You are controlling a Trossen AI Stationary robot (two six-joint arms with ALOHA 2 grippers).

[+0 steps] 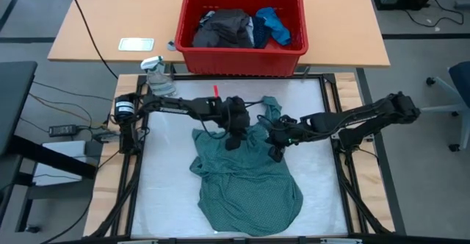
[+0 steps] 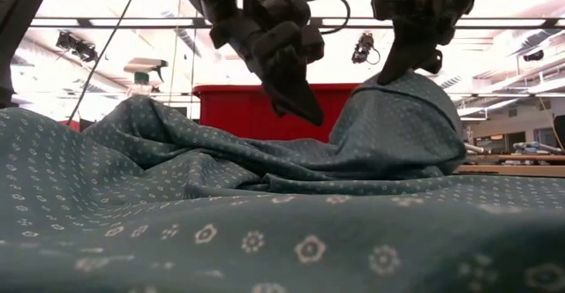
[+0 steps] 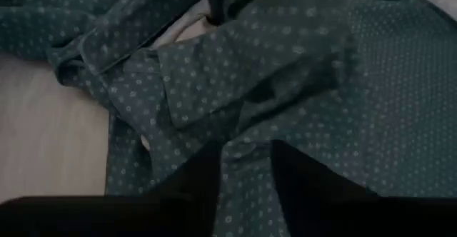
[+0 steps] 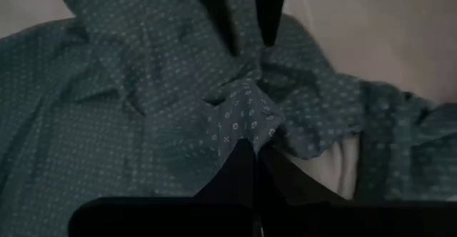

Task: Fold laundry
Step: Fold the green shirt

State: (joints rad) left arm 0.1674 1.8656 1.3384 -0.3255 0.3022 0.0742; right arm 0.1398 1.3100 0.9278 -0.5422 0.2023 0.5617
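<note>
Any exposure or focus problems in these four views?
Low view: bright ceiling lights leave the left gripper a near silhouette, and the nearest folds of the teal-green dotted cloth shirt are soft. Both wrist views: dim, with that arm's own fingers an out-of-focus black mass. High view: evenly lit.

We seem to be in a lab or workshop. A wooden bench point(image 1: 95, 16) stands behind a framed work table point(image 1: 158, 192), with cables point(image 1: 70, 101) trailing across grey flooring. Looking level across the table, we see ceiling light strips point(image 2: 106, 19), hanging spotlights point(image 2: 364, 48) and further workbenches point(image 2: 516, 159) in the room behind.
</note>
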